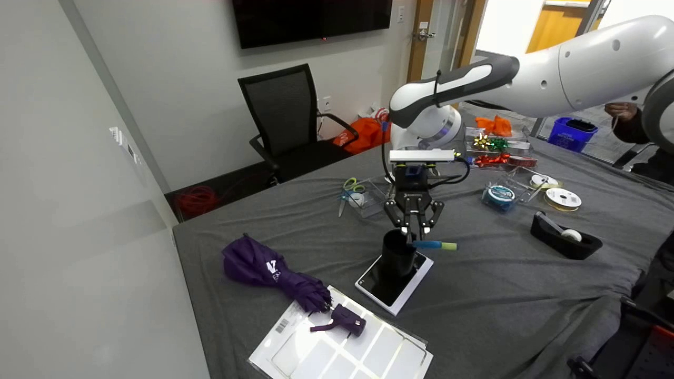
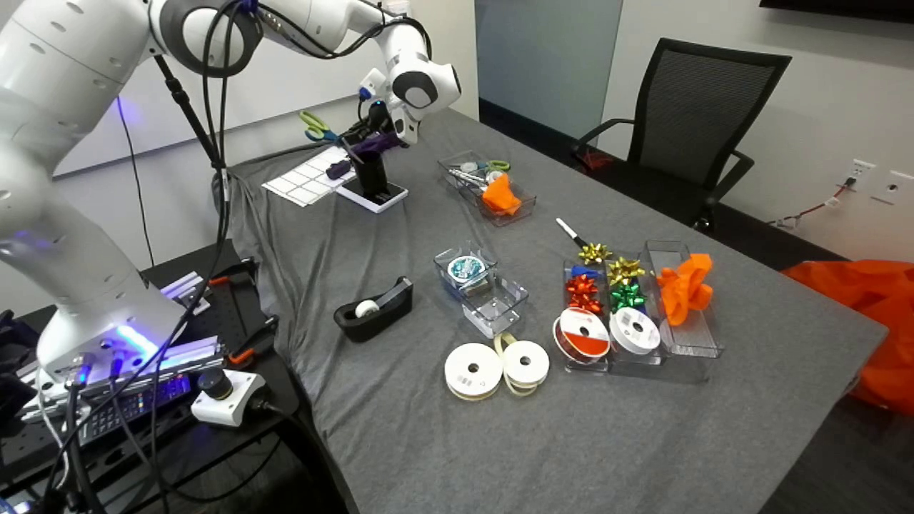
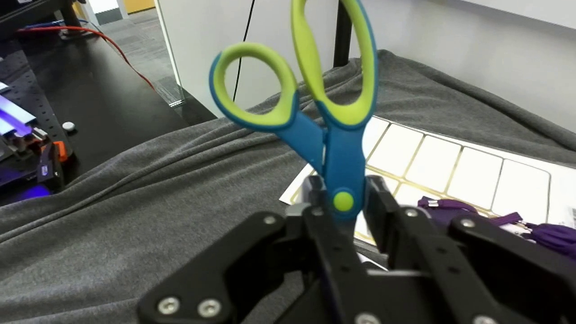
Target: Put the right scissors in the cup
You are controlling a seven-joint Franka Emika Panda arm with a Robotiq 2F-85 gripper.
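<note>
Scissors (image 3: 345, 166), one pair, blue with green loops; upper middle of the wrist view, taken to be the pair the task means. Held aloft at the cup (image 1: 398, 255), tilted, loops reaching out beyond it. In an exterior view a grey blade (image 2: 349, 150) slants from the loops down toward the cup.

Gripper (image 1: 415, 231), one; clamped on the scissors, a finger to either side near the pivot. Placed over the right part of the cup's mouth in an exterior view; contact with the rim cannot be told.

Cup, one, tall, black, upright; just right of and below centre of that frame, on a flat white-edged box (image 1: 389, 303).

Second pair (image 1: 346, 195), green loops, at a clear tray (image 1: 375, 208); near mid-frame, well apart from the cup, apparently not wanted.

Umbrella (image 1: 274, 273), purple; lower left of centre.

Progress, as judged: picking up, done; carrying to the cup, done or nearly so. Left: settling the blades into the mouth, letting go, drawing off. Whether the tip is already inside is hidden; at this tilt it may catch on the rim.
</note>
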